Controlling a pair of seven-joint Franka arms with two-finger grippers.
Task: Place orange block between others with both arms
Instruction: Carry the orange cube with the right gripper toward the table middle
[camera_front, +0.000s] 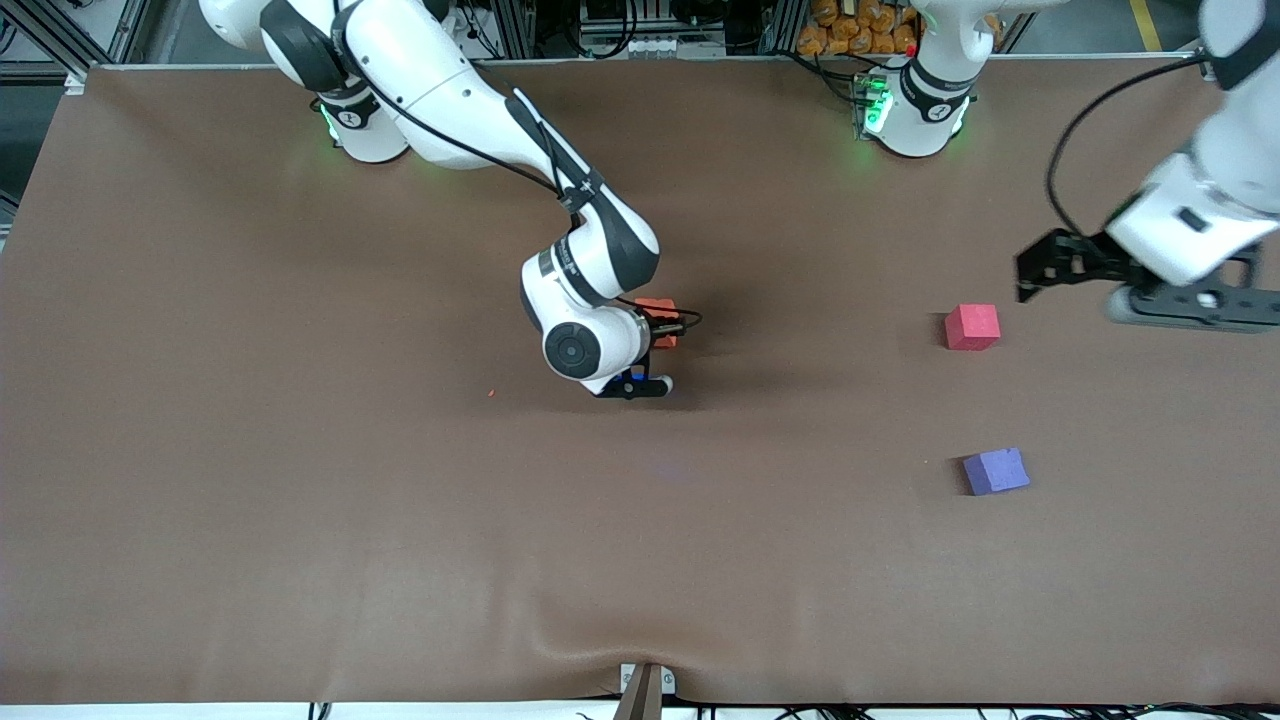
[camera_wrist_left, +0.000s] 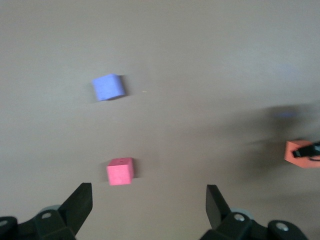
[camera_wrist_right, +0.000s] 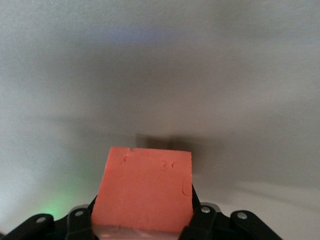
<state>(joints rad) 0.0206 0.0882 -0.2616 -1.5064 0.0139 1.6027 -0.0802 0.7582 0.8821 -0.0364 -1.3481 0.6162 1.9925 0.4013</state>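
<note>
Right gripper (camera_front: 655, 345): we record it opening around the orange block (camera_front: 657, 320), its fingers letting go of two opposite faces of the cube. The right wrist view shows the block filling the gap between the fingers. Whether the block is just off the brown table (camera_front: 300, 500) or resting on it we cannot tell.

Landmark: red block (camera_front: 972, 327).

- Orange block: well apart from the red block, toward the right arm's end of the table, near the table's middle.
- Purple block (camera_front: 995, 471): nearer to the front camera than the red block, with a bare gap between the two.
- Left gripper (camera_front: 1100, 285): spread wide, empty, hanging over the table just beside the red block, toward the left arm's end. The left arm is moving.

Step in hand, as we judge it: letting go of the orange block; placement not yet done.

Next move, as we judge it: bring the orange block across toward the red block, setting it in the gap between red and purple with the open left gripper, without knocking either cube.
</note>
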